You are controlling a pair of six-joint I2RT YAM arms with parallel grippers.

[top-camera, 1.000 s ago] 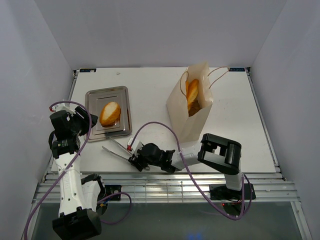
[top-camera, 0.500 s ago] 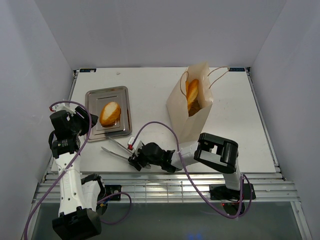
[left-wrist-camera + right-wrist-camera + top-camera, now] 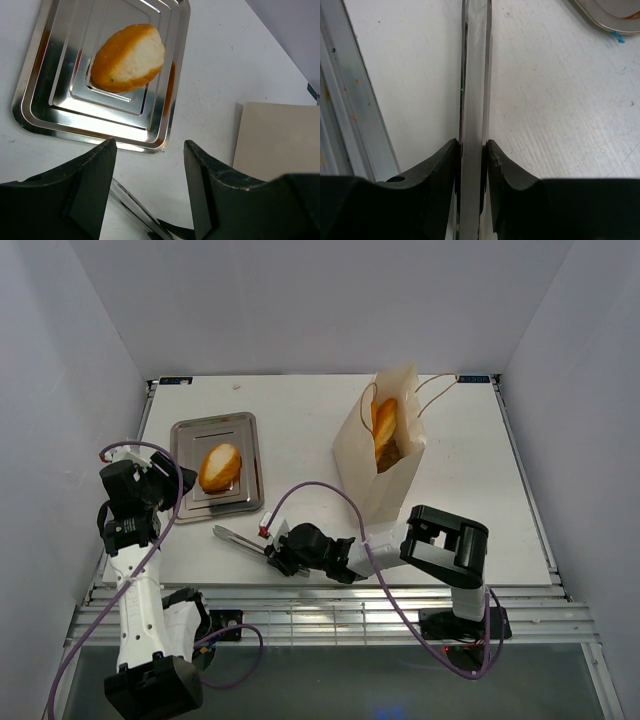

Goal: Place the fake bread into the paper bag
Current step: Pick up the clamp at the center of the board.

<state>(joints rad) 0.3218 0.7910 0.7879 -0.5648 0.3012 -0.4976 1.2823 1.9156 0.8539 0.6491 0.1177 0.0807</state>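
An oval golden roll of fake bread lies on the steel tray, also in the left wrist view. The cream paper bag stands at right of centre with a baguette and another bread piece inside. My right gripper lies low near the table's front edge, shut on the silver tongs, whose arms are squeezed together. My left gripper hovers open and empty at the left, near the tray's front corner.
The tray sits at the back left of the white table. The bag's side shows at the right of the left wrist view. A purple cable loops over the table beside the bag. The table's front metal rail runs close beside the tongs.
The tongs' two arms, spread apart before, are now pressed together in my right gripper. The right arm shifted slightly right. The left arm has not moved.
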